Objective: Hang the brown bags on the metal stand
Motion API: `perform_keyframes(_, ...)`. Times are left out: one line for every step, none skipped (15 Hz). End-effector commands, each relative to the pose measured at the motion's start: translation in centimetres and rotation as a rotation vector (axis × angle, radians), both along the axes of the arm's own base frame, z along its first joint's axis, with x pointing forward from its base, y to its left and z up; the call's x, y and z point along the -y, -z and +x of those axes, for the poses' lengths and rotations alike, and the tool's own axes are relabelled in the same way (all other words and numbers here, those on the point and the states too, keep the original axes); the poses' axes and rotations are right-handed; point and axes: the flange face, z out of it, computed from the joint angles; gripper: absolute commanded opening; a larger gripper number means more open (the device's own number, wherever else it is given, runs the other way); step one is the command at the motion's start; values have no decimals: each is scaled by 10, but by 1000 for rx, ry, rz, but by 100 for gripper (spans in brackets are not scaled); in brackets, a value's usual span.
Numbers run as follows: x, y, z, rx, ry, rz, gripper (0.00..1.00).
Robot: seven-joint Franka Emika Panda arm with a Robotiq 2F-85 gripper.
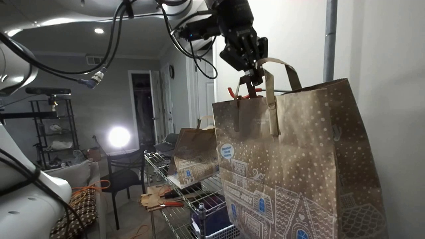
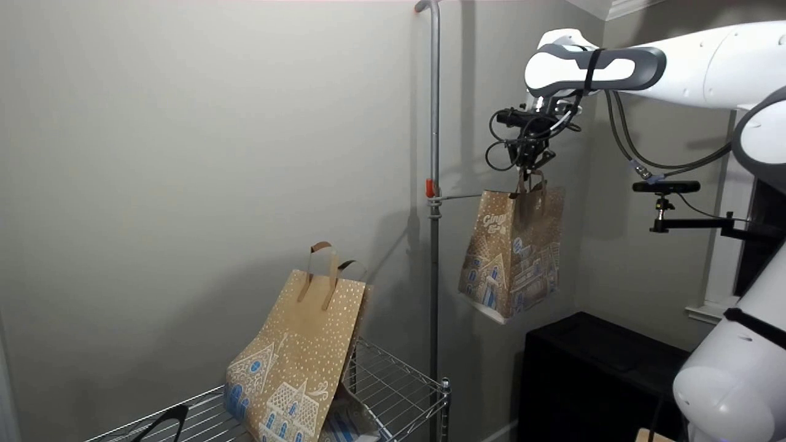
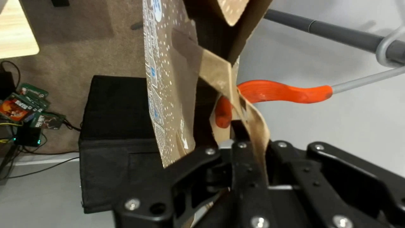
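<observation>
Currently the tool [image 1: 255, 78], upper right of centre in an exterior view, pinches a flat paper handle [image 3: 216, 68] of the brown bag [image 1: 289, 159]; in the wrist view that handle runs from mid-frame down between its black fingers [image 3: 245, 164]. The bag hangs below the tool with its mouth up, right of centre in both exterior views. Close by, the curved orange-red hook [image 3: 272, 91] of the metal stand [image 2: 435, 135] reaches in from the right of the wrist view, passing behind the handle to the bag's mouth; whether it bears any weight is unclear. The stand's grey pole [image 2: 435, 276] rises just right of centre in an exterior view, its thin arm [image 2: 462, 196] running right towards the held bag. Farther out, a second brown bag [image 2: 301, 350] sits tilted on the wire shelf rack [image 2: 396, 383], lower left of centre, its handles standing up. A black box-like form [image 2: 595, 374] stands at the lower right, while the white robot arm [image 2: 706, 67] enters from the upper right. In an exterior view a dark chair [image 1: 124, 176] and a glowing round lamp [image 1: 119, 136] show left of the rack
</observation>
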Motion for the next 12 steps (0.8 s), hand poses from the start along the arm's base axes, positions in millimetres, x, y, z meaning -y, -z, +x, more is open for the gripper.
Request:
perform_keyframes(-1,-3,21,-12,-81,-29,4)
perform_keyframes(-1,0,26,-16,-94,-29,4)
perform_keyframes(-1,5,33,-23,-110,-25,4)
perform_keyframes(0,10,39,-31,-122,-22,4)
perform_keyframes(1,15,45,-41,-132,-19,4)
perform_keyframes(1,21,50,-52,-142,-16,4)
perform_keyframes(1,26,54,-61,-152,-12,4)
perform_keyframes(1,33,58,-76,-163,-7,4)
perform_keyframes(1,37,61,-84,-174,0,4)
perform_keyframes(0,40,62,-96,-184,2,4)
perform_keyframes(-1,42,64,-104,-193,-1,4)
perform_keyframes(-1,43,64,-113,-201,-4,4)
